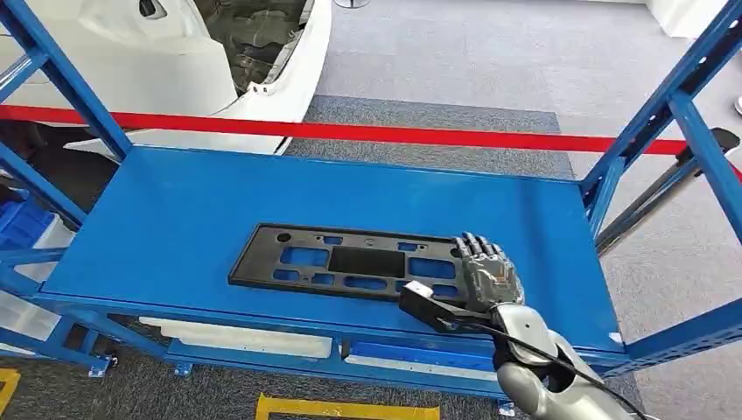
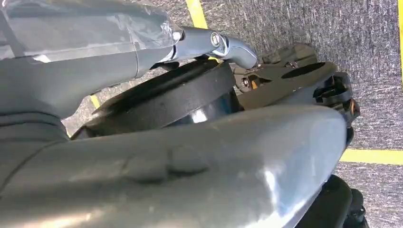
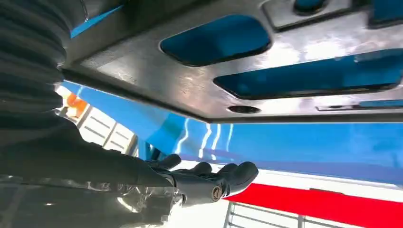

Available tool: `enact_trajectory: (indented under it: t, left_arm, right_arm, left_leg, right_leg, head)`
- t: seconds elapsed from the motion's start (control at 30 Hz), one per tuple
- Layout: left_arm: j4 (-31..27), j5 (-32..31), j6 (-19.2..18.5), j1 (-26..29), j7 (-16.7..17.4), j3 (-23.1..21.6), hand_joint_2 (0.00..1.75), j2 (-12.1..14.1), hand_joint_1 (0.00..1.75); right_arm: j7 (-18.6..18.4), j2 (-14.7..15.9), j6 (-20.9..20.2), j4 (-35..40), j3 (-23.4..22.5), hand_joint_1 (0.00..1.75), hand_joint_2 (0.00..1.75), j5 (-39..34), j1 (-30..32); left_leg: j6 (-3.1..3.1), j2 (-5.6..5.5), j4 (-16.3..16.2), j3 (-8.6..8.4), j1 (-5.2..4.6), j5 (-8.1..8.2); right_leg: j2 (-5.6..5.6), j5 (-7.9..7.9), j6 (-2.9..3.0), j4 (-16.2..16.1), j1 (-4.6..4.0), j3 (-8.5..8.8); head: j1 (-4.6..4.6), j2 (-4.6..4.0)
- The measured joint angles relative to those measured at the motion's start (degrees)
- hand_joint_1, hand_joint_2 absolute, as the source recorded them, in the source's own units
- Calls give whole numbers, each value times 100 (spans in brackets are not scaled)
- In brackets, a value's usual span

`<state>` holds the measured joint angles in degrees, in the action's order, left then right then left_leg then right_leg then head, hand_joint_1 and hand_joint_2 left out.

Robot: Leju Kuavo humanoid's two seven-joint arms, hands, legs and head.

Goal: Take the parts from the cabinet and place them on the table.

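Fingers (image 1: pixel 479 249) of the right hand (image 1: pixel 490 273) are lying stretched forward and slightly apart, with nothing gripped between them. In the head view they are reaching over the right end of the flat black plastic panel with rectangular cut-outs (image 1: pixel 350 262), and the back of the hand is facing up. In the right wrist view the dark fingers (image 3: pixel 228 176) are showing extended side by side, with a gap of blue surface between them and the glossy underside-like face of the panel (image 3: pixel 294 61), so I cannot tell whether they are touching it or hanging just beside it. Behind the fingers, the silver right forearm (image 1: pixel 534 367) is coming in from the lower edge, with a small black camera block (image 1: pixel 424 302) sitting at the wrist and a black cable running back along the arm.

The panel is lying flat on the blue metal bench (image 1: pixel 175 219), stretching away to the left of the fingers, near the front edge. Beyond the fingertips, the bench top is running back to a red barrier tape (image 1: pixel 350 131), and a white car body (image 1: pixel 175 52) is standing past that. Blue uprights of the frame (image 1: pixel 665 114) are rising to the right of the fingers.

The left hand's fingers are not clear enough in the left wrist view, so I cannot tell how they are lying.
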<state>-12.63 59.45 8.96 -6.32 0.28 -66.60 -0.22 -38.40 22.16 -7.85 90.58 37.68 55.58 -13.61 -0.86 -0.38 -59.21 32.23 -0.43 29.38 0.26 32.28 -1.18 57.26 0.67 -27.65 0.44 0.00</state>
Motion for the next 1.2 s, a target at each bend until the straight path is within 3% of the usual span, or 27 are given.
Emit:
enact_trajectory:
  t: [0.03,0.93,0.97,1.0,1.03,1.2]
  left_arm:
    - [0,-15,-2,0,-4,-6,175,2,0]
    - [0,-52,-50,-3,-17,-42,175,24,0]
    - [0,-50,-50,-3,-17,-42,175,24,0]
    - [0,-50,-50,-3,-17,-42,175,24,0]
    - [0,-50,-50,-3,-17,-42,175,24,0]
    - [0,-35,-50,-3,-17,-42,175,24,0]
  right_arm:
    - [37,2,26,-33,24,0,175,0,-32]
    - [606,-7,582,-813,741,0,175,-277,-535]
    - [606,-5,593,-822,754,68,175,-289,-543]
    - [606,-7,603,-831,769,168,175,-295,-548]
    - [606,-5,606,-844,785,175,175,-297,-550]
    - [590,-5,641,-888,870,175,175,-286,-557]
  left_leg:
    - [0,0,0,0,0,0]
    - [0,-1,0,-2,0,-1]
    - [0,-1,0,-2,0,-1]
    - [0,-1,0,-2,0,-1]
    - [0,-1,0,-2,0,-1]
    - [0,-1,0,-2,0,-1]
  right_leg:
    - [0,0,0,0,0,0]
    - [0,0,0,1,0,3]
    - [0,0,0,1,0,3]
    - [0,0,0,1,0,3]
    - [0,0,0,1,0,3]
    - [0,0,0,1,0,3]
  head:
    - [0,0]
    - [2,0]
    - [2,0]
    - [0,0]
    - [0,0]
    - [2,0]
